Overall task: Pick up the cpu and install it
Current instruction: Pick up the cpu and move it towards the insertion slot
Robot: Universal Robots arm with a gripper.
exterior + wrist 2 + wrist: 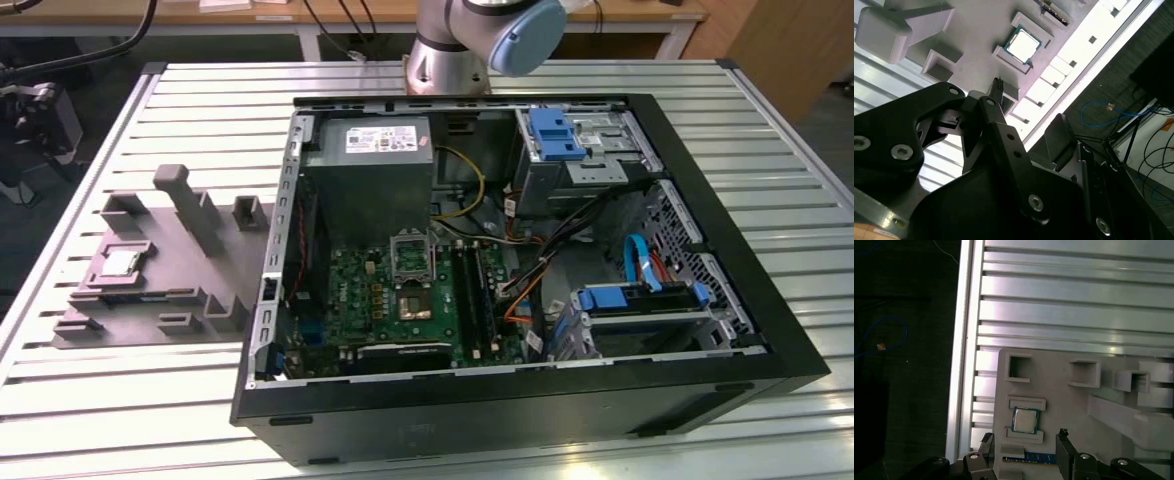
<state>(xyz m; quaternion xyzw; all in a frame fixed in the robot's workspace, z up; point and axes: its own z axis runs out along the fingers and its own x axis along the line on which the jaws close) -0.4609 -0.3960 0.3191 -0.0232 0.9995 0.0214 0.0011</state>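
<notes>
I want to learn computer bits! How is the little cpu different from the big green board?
Size: the cpu is tiny; the board is far bigger.
Colour: the cpu has a plain silvery top; the board is green and crowded with parts.
Place: the cpu sits in a grey tray on the table, outside the case; the board lies inside the case.
Both lie flat.

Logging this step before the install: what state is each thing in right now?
cpu: lying flat in a recess of the grey tray, not gripped.
gripper: open, empty, clear of the cpu.
computer case: on its side, side panel off.
socket: looks empty.
</notes>
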